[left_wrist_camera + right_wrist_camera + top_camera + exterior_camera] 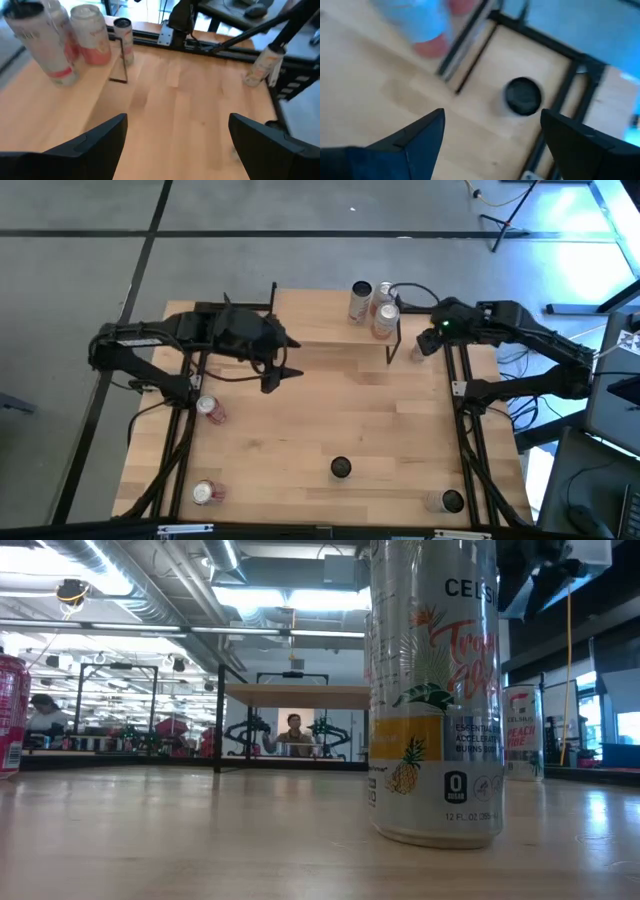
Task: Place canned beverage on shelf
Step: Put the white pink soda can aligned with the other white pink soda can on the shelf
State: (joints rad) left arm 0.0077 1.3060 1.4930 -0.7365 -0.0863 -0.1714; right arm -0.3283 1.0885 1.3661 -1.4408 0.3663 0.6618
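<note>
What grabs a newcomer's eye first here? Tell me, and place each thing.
In the low view, a tall pineapple-print can fills the foreground; from above it is the dark-topped can alone at the table's near middle. Next comes the shelf at the far edge, with cans clustered on its right end. The left tool hovers open just in front of the shelf's left part, and the right tool hangs open above a can beside the shelf's right end.

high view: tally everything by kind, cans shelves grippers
cans: 8 (3 on the shelf, 5 on the table)
shelf: 1
grippers: 2, left gripper and right gripper
total: 11
</note>
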